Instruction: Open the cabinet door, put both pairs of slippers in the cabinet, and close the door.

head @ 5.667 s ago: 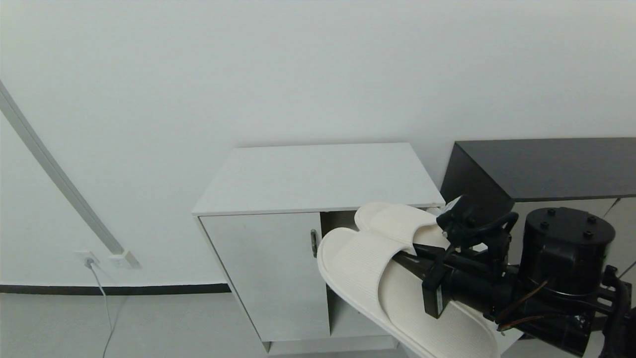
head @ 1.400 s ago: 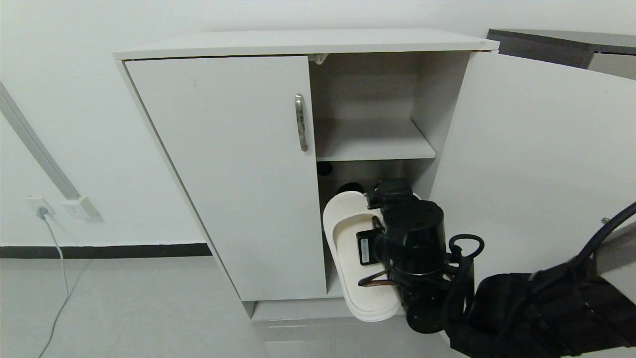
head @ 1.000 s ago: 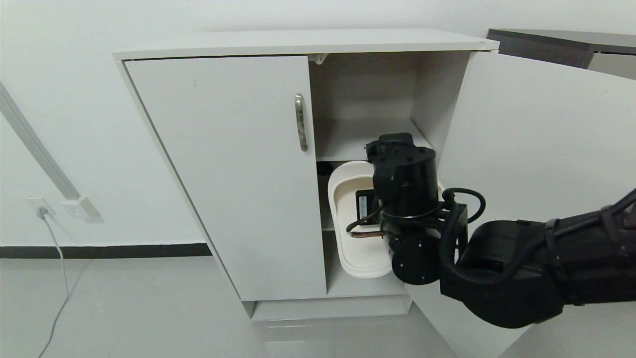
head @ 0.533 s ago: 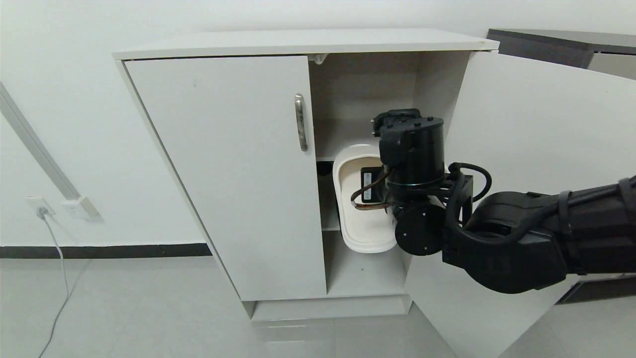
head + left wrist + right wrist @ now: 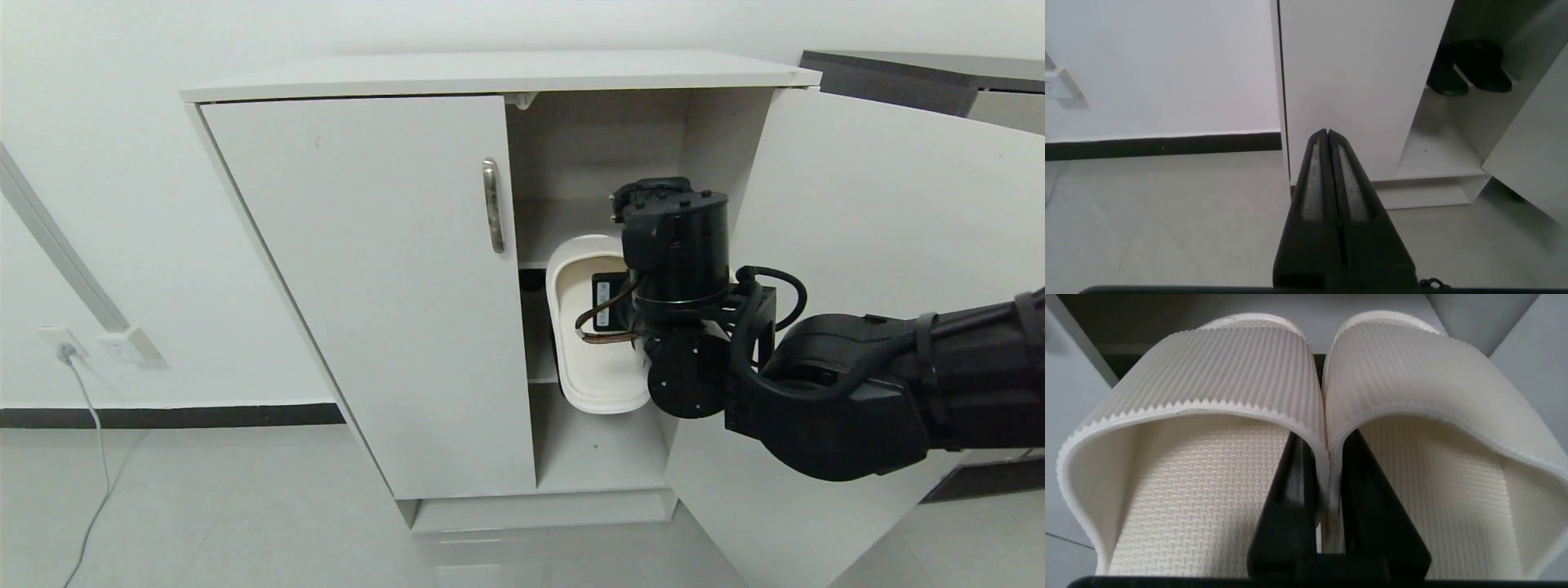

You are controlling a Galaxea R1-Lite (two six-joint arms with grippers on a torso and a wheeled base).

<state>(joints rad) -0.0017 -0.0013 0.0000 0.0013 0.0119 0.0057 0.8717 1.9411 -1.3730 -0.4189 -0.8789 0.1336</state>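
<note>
Before the open cabinet (image 5: 490, 73), black slippers (image 5: 1470, 69) sit inside; the right tool (image 5: 1323, 498), clamped on the white slippers (image 5: 592, 376), must place them, then close the door (image 5: 857, 269).

1. Your cabinet (image 5: 490, 73) stood against the wall, with a side table (image 5: 922, 77) behind it to the right and a wall socket (image 5: 57, 339) low on the wall to the left.
2. The left door (image 5: 367, 286) lay flush across the left half; the right door (image 5: 857, 269) stood swung out to the right.
3. Your right gripper (image 5: 1325, 469) sat in the open half with one finger inside each of the pair of slippers (image 5: 592, 359). Their inner walls were pressed between the fingers, toes near the upper shelf (image 5: 547, 233), heels well above the bottom board (image 5: 596, 449).
4. A second pair of slippers (image 5: 1470, 69) lay deeper inside the open half; its shelf could not be determined.
5. Your left gripper (image 5: 1328, 139) hung low before the left door, above the floor (image 5: 1167, 220).
</note>
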